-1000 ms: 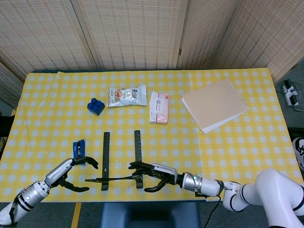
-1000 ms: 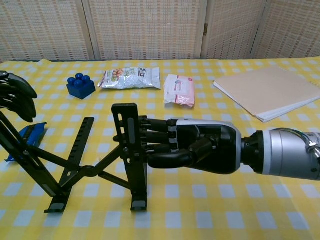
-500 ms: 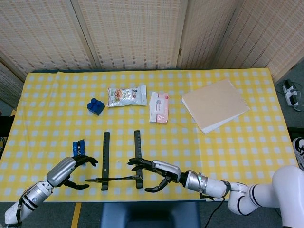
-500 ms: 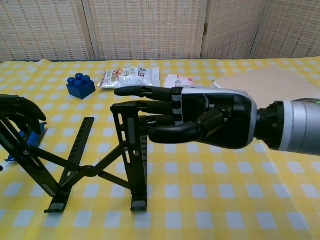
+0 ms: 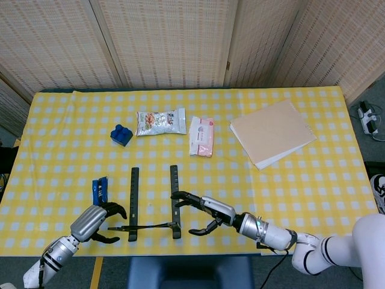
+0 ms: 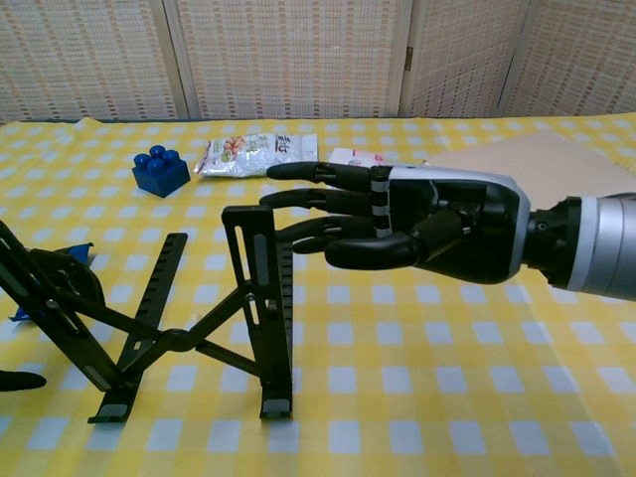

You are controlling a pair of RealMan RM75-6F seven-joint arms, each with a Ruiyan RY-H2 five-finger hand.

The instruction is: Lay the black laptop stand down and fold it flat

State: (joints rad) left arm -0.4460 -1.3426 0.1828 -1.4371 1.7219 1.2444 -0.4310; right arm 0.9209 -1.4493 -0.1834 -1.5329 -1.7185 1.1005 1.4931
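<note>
Black and still propped up on its legs, the laptop stand [image 5: 153, 205] sits near the front edge of the table [image 5: 301, 180], on the yellow checked cloth. The right hand [image 5: 204, 212] hovers just beside the stand's right-hand rail, fingers spread apart and grasping nothing. The left hand [image 5: 96, 220] is by the stand's left end, fingers curled; whether it grips the strut, I cannot tell. A blue block [image 5: 121, 135] lies toward the back left, a snack packet [image 5: 160, 121] and a pink pack [image 5: 201, 136] mid-table, and a tan folder [image 5: 272, 132] toward the right edge.
</note>
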